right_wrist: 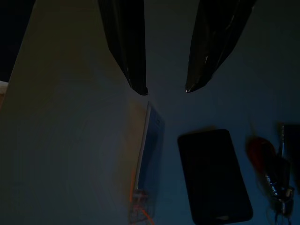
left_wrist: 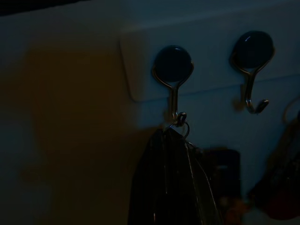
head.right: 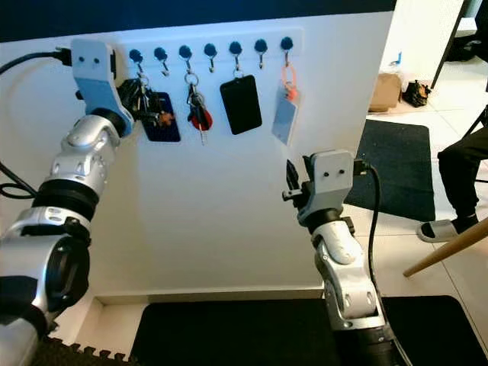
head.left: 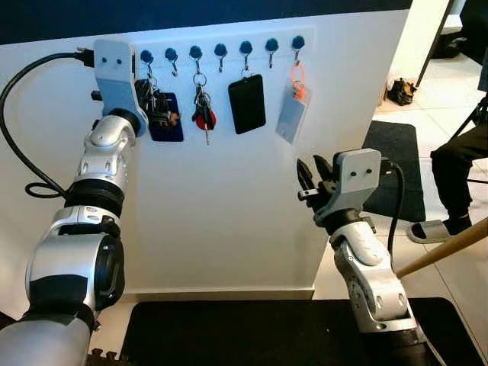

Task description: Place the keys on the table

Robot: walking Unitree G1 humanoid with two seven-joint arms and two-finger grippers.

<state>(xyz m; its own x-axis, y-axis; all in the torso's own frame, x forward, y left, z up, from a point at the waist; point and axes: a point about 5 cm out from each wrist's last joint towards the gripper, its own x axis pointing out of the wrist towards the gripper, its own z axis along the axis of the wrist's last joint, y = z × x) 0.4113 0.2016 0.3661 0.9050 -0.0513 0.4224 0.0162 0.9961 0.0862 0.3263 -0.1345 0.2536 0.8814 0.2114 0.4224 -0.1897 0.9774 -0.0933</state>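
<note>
A white rack of blue-knobbed hooks runs along the top of a white wall panel. On its leftmost hook hangs a bunch of keys with a dark blue tag. My left gripper is raised to that bunch, and its fingers are pressed together on the keys just under the key ring. A second set of keys with a red tag hangs two hooks along. My right gripper is open in mid-air in front of the panel, lower and to the right, holding nothing.
A black card and a pale blue card on an orange loop hang further right. A seated person's leg and sandal are at the right, with a dark mat and a wooden pole. A black mat lies at the panel's foot.
</note>
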